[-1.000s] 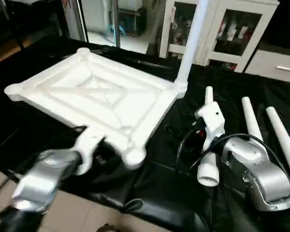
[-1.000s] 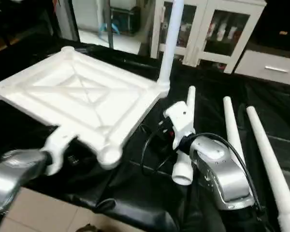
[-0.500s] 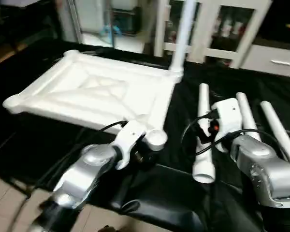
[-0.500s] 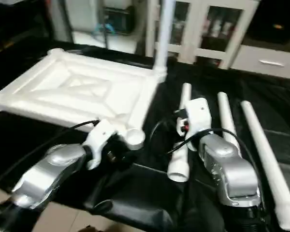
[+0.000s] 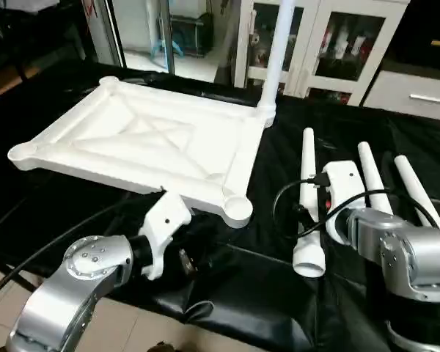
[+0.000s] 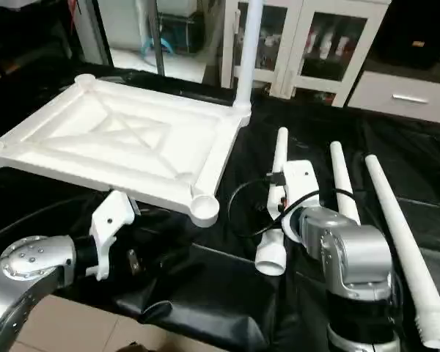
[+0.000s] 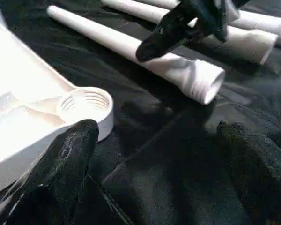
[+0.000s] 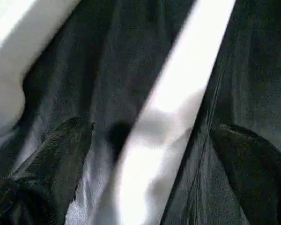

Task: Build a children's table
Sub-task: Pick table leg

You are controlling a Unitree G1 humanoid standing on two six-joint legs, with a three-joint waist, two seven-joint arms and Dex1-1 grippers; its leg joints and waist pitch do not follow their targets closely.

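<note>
The children's table top (image 5: 147, 147) lies upside down on the black cloth, ribs up. One leg (image 5: 279, 51) stands in its far right corner socket. Three loose legs (image 5: 308, 198) (image 5: 370, 176) (image 5: 418, 194) lie side by side to the right. My left gripper (image 7: 164, 159) is open with nothing between its fingers (image 7: 70, 154), low at the front, just short of the near right socket (image 7: 84, 103). My right gripper (image 8: 152, 164) is open and straddles the leftmost loose leg (image 8: 168, 108), fingers (image 8: 253, 164) apart on either side of it.
The black-covered work table (image 5: 264, 293) ends close in front of me, with tiled floor (image 5: 125, 323) below. White glass-door cabinets (image 5: 345, 44) stand behind. Black cables (image 5: 290, 198) loop from my right wrist over the cloth.
My head camera shifted. My left gripper came away from the top's near edge and rose. My right gripper stayed over the loose leg.
</note>
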